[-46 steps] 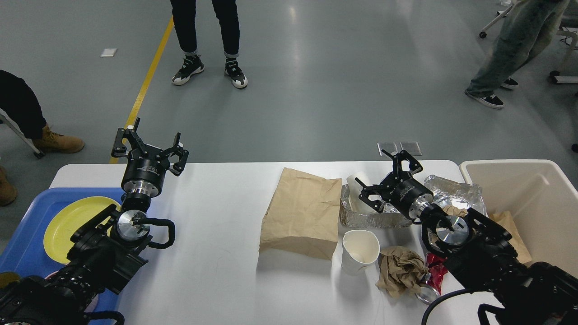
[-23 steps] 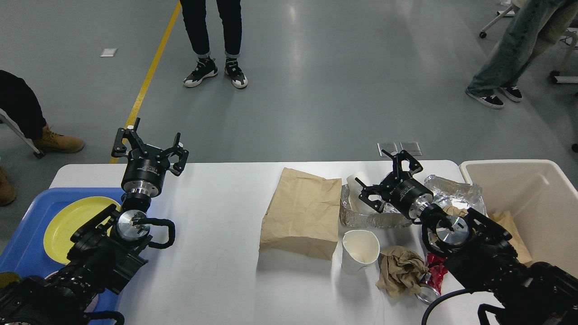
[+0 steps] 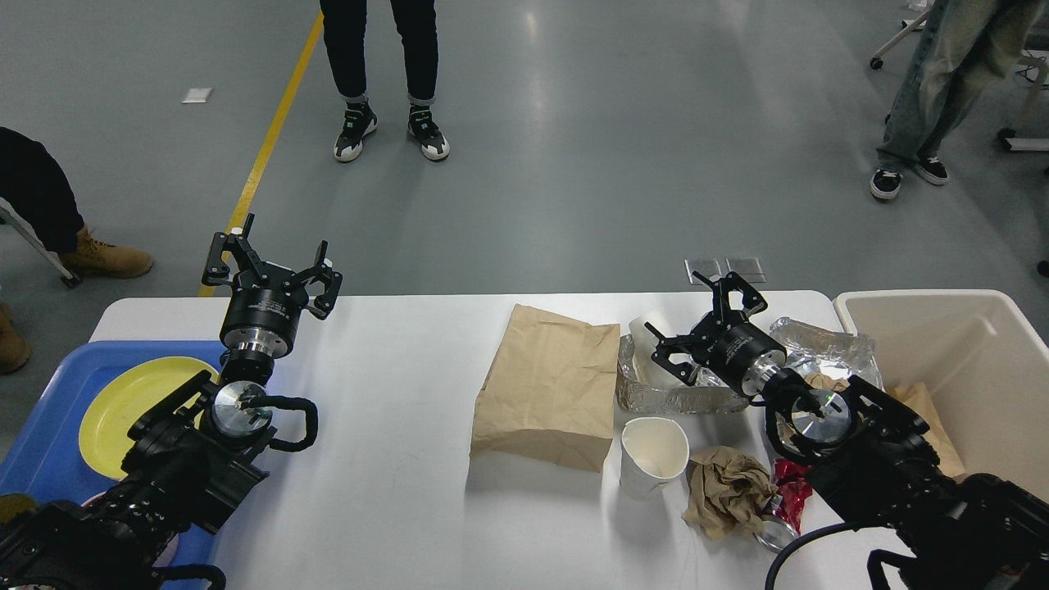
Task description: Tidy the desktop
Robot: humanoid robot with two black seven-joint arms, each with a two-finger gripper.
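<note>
The white desktop (image 3: 393,393) spans the view. On its right half lie a flat brown paper bag (image 3: 547,385), a crumpled foil tray (image 3: 680,397) with a white cup (image 3: 647,332) in it, another white paper cup (image 3: 653,455), a crumpled brown paper wad (image 3: 725,487) and a crushed red can (image 3: 783,508). My right gripper (image 3: 706,326) hovers open over the foil tray, holding nothing. My left gripper (image 3: 270,266) stands open and empty above the table's far left edge.
A blue tray (image 3: 41,442) with a yellow plate (image 3: 123,401) sits at the left edge. A beige bin (image 3: 967,369) holding brown paper stands at the right. People's legs stand on the grey floor beyond the table.
Both arms have stayed still. Only the people in the background shifted their feet.
</note>
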